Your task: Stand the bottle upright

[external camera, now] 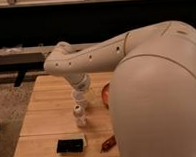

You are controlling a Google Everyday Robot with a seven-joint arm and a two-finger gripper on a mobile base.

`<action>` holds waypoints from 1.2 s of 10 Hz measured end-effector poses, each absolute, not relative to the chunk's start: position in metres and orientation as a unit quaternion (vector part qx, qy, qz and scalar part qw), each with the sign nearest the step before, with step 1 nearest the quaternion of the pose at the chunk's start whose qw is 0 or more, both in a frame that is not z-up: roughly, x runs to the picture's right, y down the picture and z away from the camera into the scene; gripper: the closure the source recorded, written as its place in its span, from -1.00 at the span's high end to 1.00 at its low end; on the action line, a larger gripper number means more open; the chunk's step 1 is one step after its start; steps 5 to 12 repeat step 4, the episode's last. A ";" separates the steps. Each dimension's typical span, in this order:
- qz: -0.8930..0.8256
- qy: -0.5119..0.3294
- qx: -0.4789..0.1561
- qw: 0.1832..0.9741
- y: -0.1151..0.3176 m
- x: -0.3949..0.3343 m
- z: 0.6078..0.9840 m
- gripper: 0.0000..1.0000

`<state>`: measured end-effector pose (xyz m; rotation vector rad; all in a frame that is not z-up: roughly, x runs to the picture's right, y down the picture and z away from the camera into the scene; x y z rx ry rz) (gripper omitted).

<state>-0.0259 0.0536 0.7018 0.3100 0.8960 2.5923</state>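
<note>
From my seat, the nearest thing is the robot's own cream shell [160, 104], a big rounded mass that fills the right half of the frame and hides the right part of the desk [46, 116]. The desk is a pale wooden slab top, seen from above and in front, taking up the lower left and centre.

Closest on it, near the front edge at bottom centre-left, lies a flat black slab [71, 145]. Just right of it, also near the front edge, a reddish-brown elongated object [108, 142] lies at a slant, its far end running up against the shell's outline.

Further back, about the middle of the desk, I see the bottle [81, 116]: small, cream-white, standing on end with its narrower end up. The gripper [80, 100] hangs right above it, at the end of the arm [85, 58], pointing down. I cannot tell whether it is closed around the bottle's top or merely over it.

To the right of the gripper a curved reddish rim [105, 94] peeks out from behind the shell.

The arm reaches from the upper right across to an elbow at upper left-centre, then bends down. Behind the desk runs a low ledge [14, 52], and beyond it all is dark.
</note>
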 end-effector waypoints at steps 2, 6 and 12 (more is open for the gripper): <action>0.924 0.323 0.096 0.178 0.053 -0.018 0.703 0.60; 0.924 0.325 0.093 0.178 0.054 -0.018 0.704 0.60; 0.924 0.325 0.093 0.178 0.054 -0.018 0.704 0.60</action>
